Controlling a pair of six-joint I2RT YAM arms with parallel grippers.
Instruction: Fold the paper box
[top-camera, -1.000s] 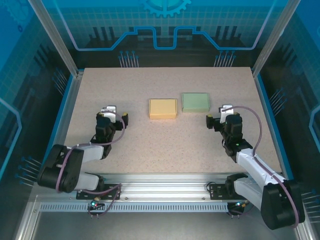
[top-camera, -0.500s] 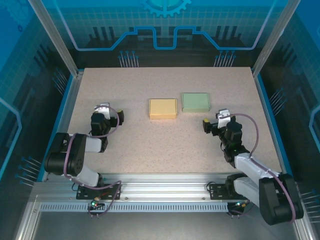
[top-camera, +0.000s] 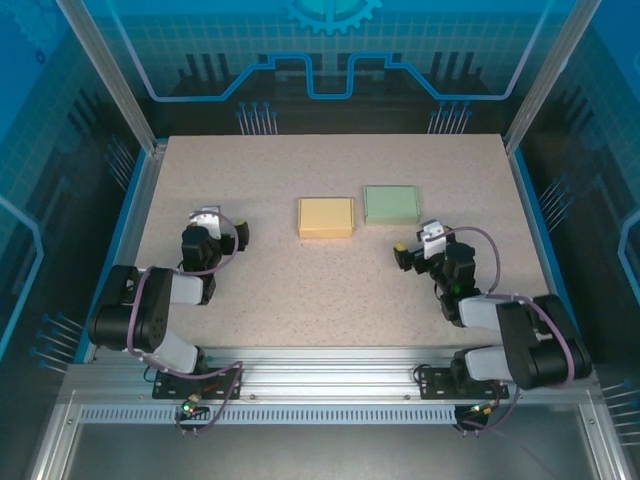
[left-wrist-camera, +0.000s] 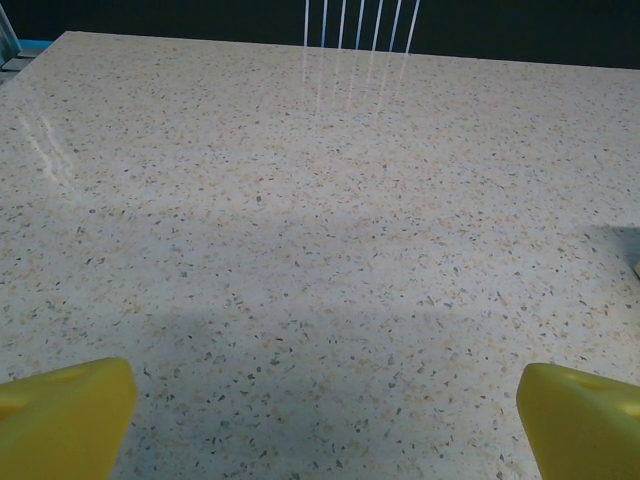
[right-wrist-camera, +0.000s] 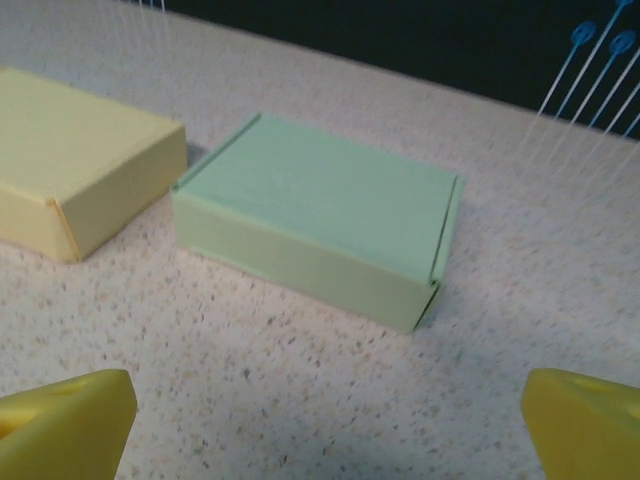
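Two folded, closed paper boxes lie side by side mid-table: a yellow box (top-camera: 326, 216) and, to its right, a pale green box (top-camera: 391, 204). My right gripper (top-camera: 416, 238) hangs low just near-right of the green box, open and holding nothing. The right wrist view has the green box (right-wrist-camera: 315, 215) ahead of the wide-apart yellow fingertips (right-wrist-camera: 60, 425), with the yellow box (right-wrist-camera: 80, 150) at the left. My left gripper (top-camera: 224, 222) sits left of the yellow box, open over bare table, with its fingertips (left-wrist-camera: 585, 420) far apart.
The speckled table (top-camera: 330, 290) is bordered by blue rails and metal frame posts. Both arms are folded back near their bases at the front edge.
The right arm has folded back and its gripper has shifted left, closer to the green box. The left gripper drew back to the left a second ago and has since held still.
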